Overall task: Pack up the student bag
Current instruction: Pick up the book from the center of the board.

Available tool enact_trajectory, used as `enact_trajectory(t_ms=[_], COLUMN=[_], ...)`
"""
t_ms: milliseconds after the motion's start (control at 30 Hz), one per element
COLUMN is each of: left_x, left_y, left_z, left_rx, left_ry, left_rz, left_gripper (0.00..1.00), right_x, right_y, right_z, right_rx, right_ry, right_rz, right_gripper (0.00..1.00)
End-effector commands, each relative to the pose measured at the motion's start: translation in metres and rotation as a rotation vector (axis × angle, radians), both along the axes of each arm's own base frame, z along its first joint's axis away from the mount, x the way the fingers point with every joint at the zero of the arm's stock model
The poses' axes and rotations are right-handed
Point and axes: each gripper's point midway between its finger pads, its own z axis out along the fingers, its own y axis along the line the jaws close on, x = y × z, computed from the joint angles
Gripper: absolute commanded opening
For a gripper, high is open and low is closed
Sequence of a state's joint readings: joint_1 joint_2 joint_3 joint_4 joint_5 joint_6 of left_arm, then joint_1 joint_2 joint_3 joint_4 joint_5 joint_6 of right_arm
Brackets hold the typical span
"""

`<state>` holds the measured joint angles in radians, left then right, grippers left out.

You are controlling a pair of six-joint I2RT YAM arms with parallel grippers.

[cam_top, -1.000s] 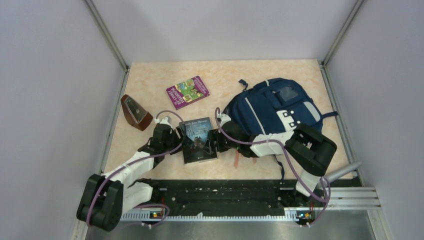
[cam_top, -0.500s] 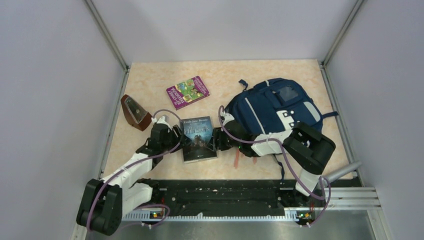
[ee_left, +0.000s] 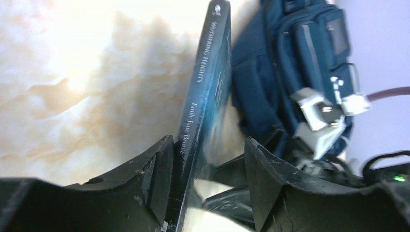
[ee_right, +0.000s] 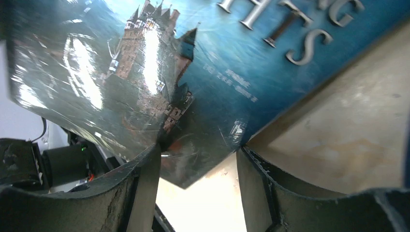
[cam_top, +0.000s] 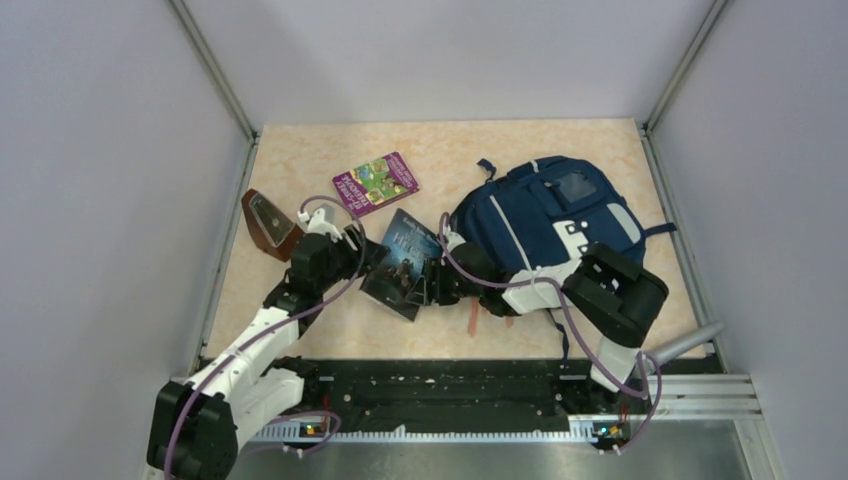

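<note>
The navy student bag point(cam_top: 545, 215) lies at the right of the table, and its side shows in the left wrist view point(ee_left: 290, 72). A dark "Wuthering Heights" book point(cam_top: 405, 262) stands tilted on edge between the two grippers, just left of the bag. My left gripper point(cam_top: 367, 260) is open; the book's spine point(ee_left: 203, 87) rests against its left finger, with a gap to the right finger. My right gripper point(cam_top: 428, 283) is open at the book's opposite edge. A lower corner of the cover point(ee_right: 193, 63) sits between its spread fingers point(ee_right: 198, 154).
A purple picture book point(cam_top: 376, 183) lies at the back, left of centre. A brown wedge-shaped object point(cam_top: 270, 224) stands by the left wall. A red strap end point(cam_top: 472, 318) lies near the bag's front. Walls close in the table on three sides.
The dark book has gone from lying flat to tipped up and turned toward the bag. My left gripper rose and moved back with its spine. The right gripper barely moved.
</note>
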<state>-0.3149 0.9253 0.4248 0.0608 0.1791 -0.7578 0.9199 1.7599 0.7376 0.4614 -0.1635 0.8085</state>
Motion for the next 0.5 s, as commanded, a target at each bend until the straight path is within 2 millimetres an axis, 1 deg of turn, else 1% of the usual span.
enact_trajectory(t_ms=[0, 67, 200, 467], left_x=[-0.025, -0.025, -0.029, -0.039], left_y=[-0.064, -0.068, -0.077, -0.081], left_z=[0.062, 0.06, 0.049, 0.01], left_rx=[-0.2, -0.196, -0.181, -0.091], left_ry=[-0.102, -0.092, -0.051, 0.076], left_rz=[-0.292, -0.3, -0.331, -0.362], left_gripper=[0.59, 0.59, 0.59, 0.6], right_x=[0.002, 0.003, 0.005, 0.007], right_y=[0.04, 0.039, 0.038, 0.035], right_z=[0.039, 0.036, 0.033, 0.03], right_rx=[0.152, 0.145, 0.128, 0.109], right_ry=[-0.097, -0.099, -0.108, -0.116], right_rz=[0.076, 0.073, 0.066, 0.056], right_gripper=[0.56, 0.56, 0.56, 0.56])
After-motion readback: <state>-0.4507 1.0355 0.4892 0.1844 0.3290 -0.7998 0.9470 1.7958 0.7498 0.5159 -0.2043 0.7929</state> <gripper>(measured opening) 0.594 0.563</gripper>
